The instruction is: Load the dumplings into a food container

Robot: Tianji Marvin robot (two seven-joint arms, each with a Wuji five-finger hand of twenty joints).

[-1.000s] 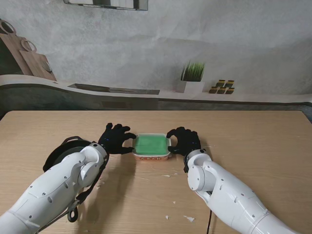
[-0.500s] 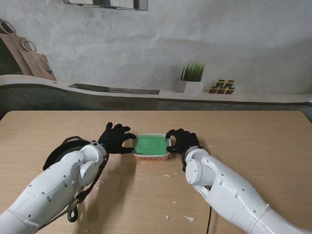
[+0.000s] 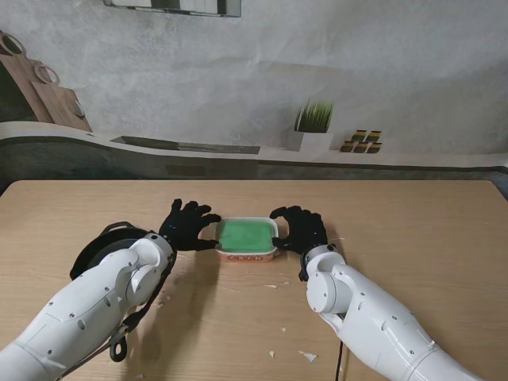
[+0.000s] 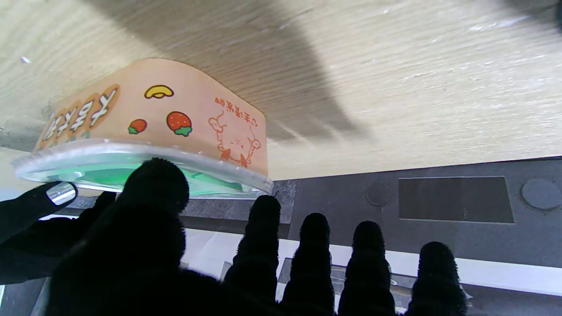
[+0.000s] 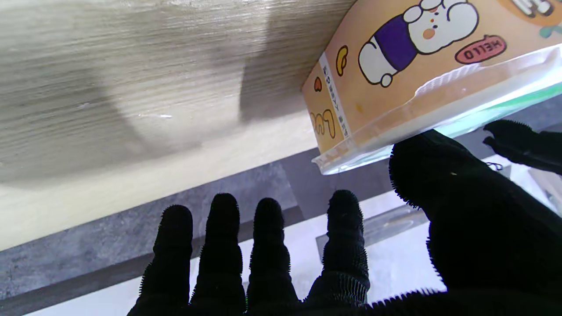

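One food container [image 3: 247, 239] sits on the wooden table [image 3: 413, 222], centred in front of me, directly between my two hands. It is a rectangular orange box with printed cartoon figures on its side walls, and a clear lid with a green tint is on it.

My left hand [image 3: 189, 225] lies just to the container's left, palm down, fingers spread. In the left wrist view my left thumb tip [image 4: 151, 184] is at the rim of the lid [image 4: 131, 162]; I cannot tell whether it presses there. The other four fingers [image 4: 263, 228] point past the container's corner and are apart from it. This hand grips nothing.

My right hand [image 3: 299, 229] lies just to the container's right, also palm down and spread. In the right wrist view the right thumb [image 5: 421, 162] meets the lid's rim, while four fingers [image 5: 221, 228] extend beside the box without touching it. Nothing is grasped here either.

Count: one container, one lid, two hands. No dumpling can be made out; the tinted lid hides the inside. Several small white flecks [image 3: 307, 356] lie on the table nearer to me, well apart from the container.
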